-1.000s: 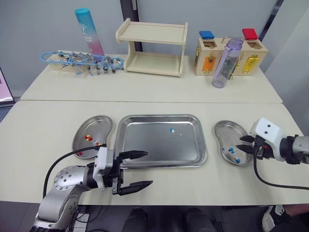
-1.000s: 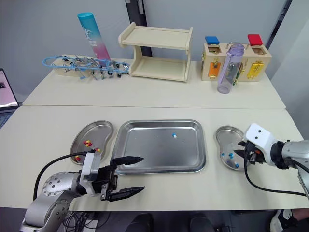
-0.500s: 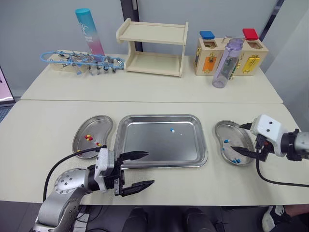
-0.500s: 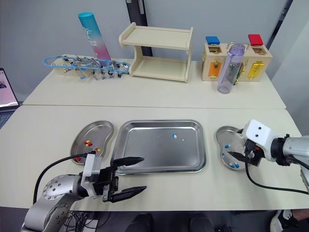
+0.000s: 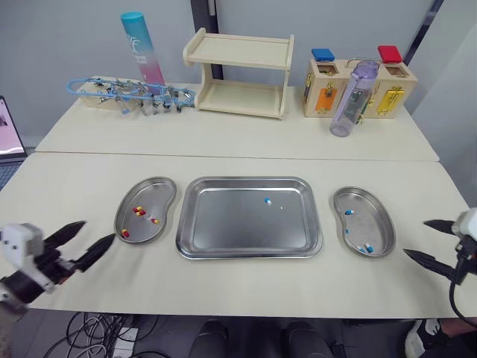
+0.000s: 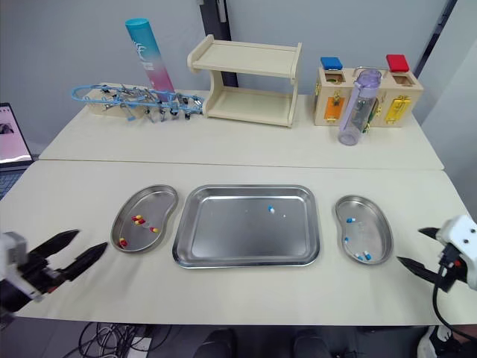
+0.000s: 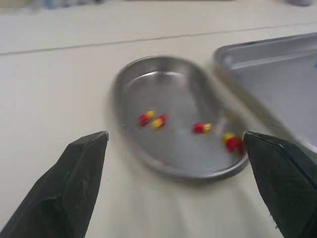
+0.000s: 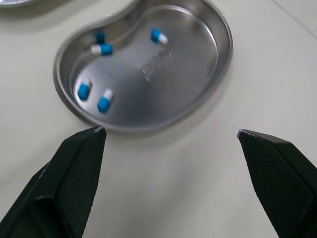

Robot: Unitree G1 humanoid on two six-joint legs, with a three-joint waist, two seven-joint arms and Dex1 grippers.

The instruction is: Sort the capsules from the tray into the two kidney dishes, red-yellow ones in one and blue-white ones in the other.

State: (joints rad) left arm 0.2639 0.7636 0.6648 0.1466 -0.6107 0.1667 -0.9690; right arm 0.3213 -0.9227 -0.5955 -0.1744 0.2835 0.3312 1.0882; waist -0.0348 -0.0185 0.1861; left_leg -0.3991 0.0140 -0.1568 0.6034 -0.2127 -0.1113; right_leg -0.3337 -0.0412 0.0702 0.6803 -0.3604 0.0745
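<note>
Capsule in tray: one blue-white capsule (image 5: 266,200) is left lying on the tray (image 5: 238,227), toward its far right part. A tiny white speck (image 5: 280,206) sits just beside it and can't be made out.
Left kidney dish (image 5: 153,195): a handful of red-yellow capsules (image 5: 137,211) is held in it, just left of the tray.
Right kidney dish (image 5: 373,216): blue-white capsules (image 5: 364,248) are collected there, just right of the tray.
Handling: the capsule is probably featherlight, smooth and prone to rolling or skating on bare steel. It's best pinched gently across its short middle, since a shell like that could be crushed or flicked away.
Left pincer (image 5: 98,230): its fingers are spread wide with nothing held, near the front edge, left of the red-yellow dish.
Right pincer (image 5: 414,237): its fingers are also spread and empty, out past the blue-white dish.
Progress: nearly done, judging by the single capsule left, which is likely meant for the right dish.
Surface (image 5: 246,287): two cream tops are butted together, with the seam running behind the tray.
Room: a wooden shelf (image 5: 240,73), purple bottle (image 5: 346,97), lock boxes (image 5: 391,83), blue-pink tube (image 5: 141,48) and clip rack (image 5: 127,95) are lined up along the back, against a grey wall.
</note>
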